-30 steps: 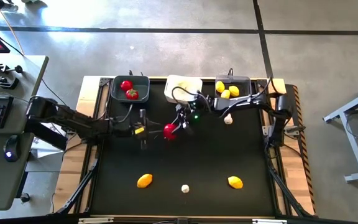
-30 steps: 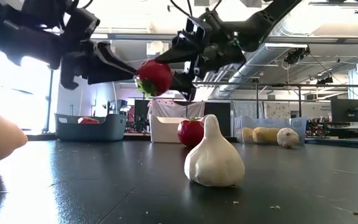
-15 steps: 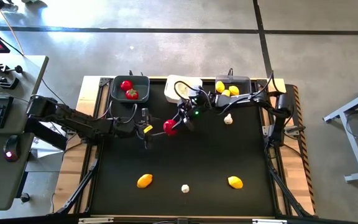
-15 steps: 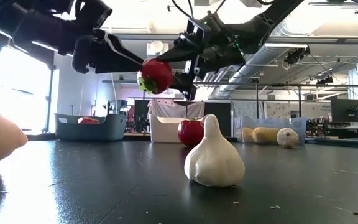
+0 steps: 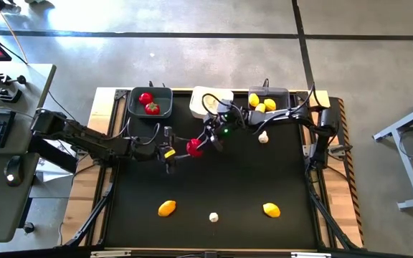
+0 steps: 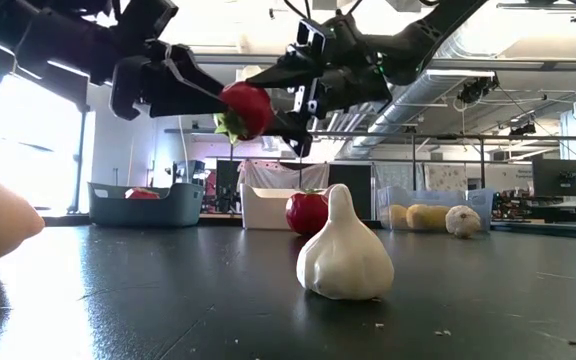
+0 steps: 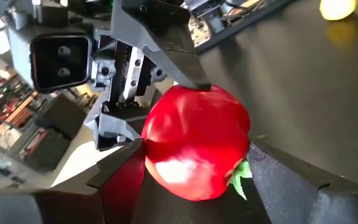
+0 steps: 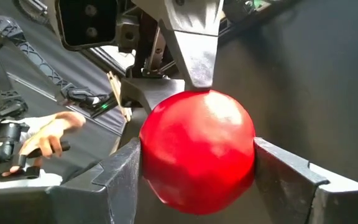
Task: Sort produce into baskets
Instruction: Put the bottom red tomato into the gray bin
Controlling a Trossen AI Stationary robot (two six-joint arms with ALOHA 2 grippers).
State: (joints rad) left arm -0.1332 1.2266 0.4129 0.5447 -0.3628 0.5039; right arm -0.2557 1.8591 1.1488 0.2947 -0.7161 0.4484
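Above mid-table, a tomato [image 5: 193,147] held aloft between both grippers: left gripper [image 5: 180,149] and right gripper [image 5: 203,143], fingers of each pinching it from opposite sides, apparently mid-handover; well clear of the table [image 5: 228,186].

Done so far: two tomatoes in the grey bin [image 5: 150,101]; three lemons in the far-right bin [image 5: 267,99]; white bin [image 5: 211,100] seemingly without produce, though partly hidden.

Left on the table: orange lemon [image 5: 166,208], yellow lemon [image 5: 271,209], front garlic [image 5: 214,216], back garlic [image 5: 263,136]; low view shows one more tomato [image 6: 307,212] behind the front garlic, not findable from above; roughly half sorted.
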